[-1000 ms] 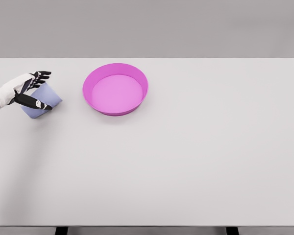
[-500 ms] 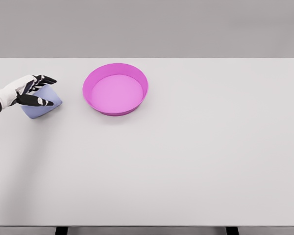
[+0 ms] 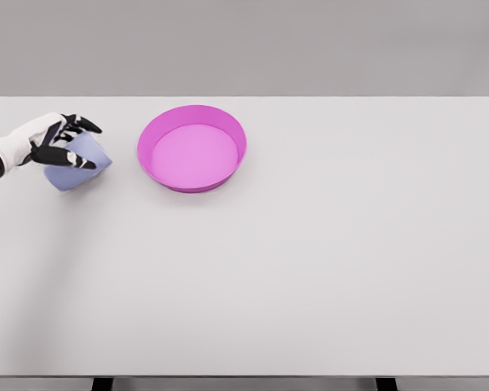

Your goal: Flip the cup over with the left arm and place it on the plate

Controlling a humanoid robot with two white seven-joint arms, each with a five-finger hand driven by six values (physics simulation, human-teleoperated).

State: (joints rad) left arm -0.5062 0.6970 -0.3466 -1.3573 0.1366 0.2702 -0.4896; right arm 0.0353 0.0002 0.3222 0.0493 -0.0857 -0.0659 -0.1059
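Now left hand (image 3: 55,140) grips cup (image 3: 80,166).

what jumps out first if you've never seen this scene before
The bright magenta plate stands out first, sitting left of centre toward the back of the white table. Next is the left hand at the far left edge, its dark fingers wrapped around a pale blue cup tilted beside the plate.

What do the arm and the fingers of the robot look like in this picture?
Only the left arm shows. Its forearm is smooth white, with a darker band at the picture's edge. The left hand has a white back and black fingers with small white marks.
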